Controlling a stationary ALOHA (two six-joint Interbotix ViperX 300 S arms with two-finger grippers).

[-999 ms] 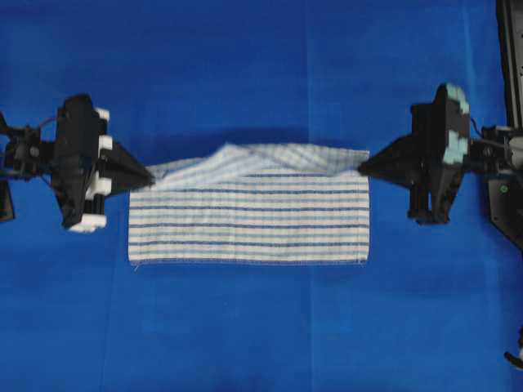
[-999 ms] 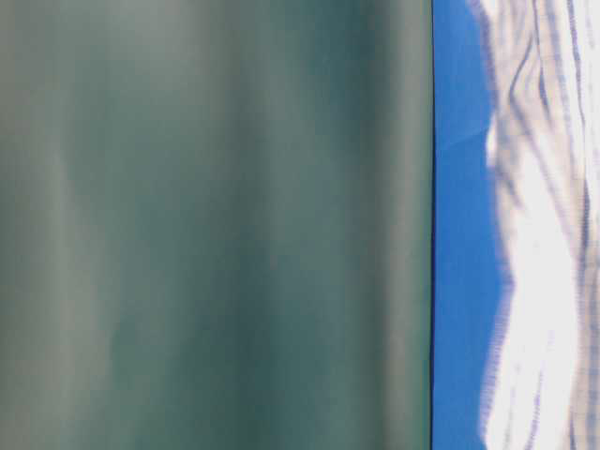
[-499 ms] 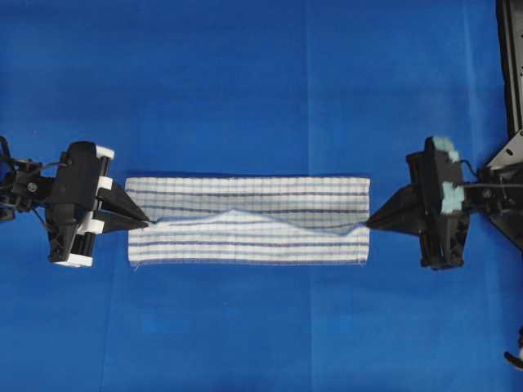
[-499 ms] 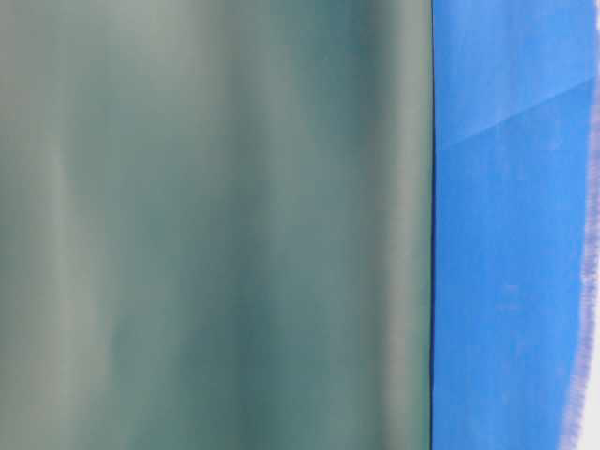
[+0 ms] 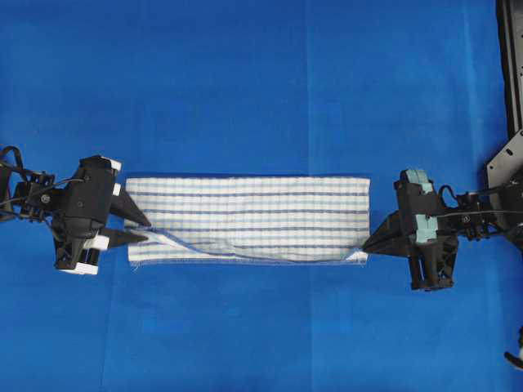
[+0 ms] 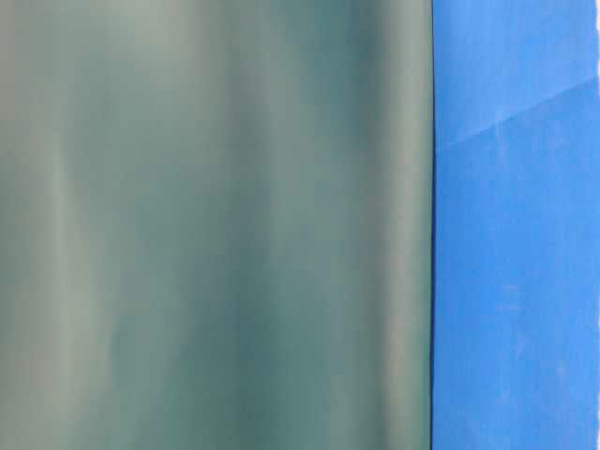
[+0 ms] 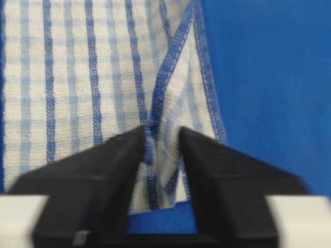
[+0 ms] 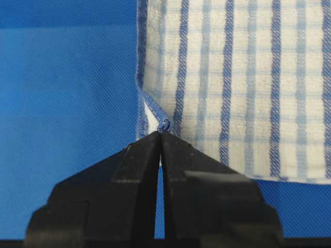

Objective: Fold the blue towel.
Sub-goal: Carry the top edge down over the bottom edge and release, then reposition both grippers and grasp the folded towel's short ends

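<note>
The blue-striped white towel (image 5: 249, 219) lies folded into a long band across the middle of the overhead frame, on the plain blue sheet (image 5: 261, 82) covering the table. At its left end the left hand (image 5: 140, 229) has its jaws parted, the hem corner loose between them. At its lower right corner the right hand (image 5: 365, 246) pinches the hem, jaws closed on it
</note>
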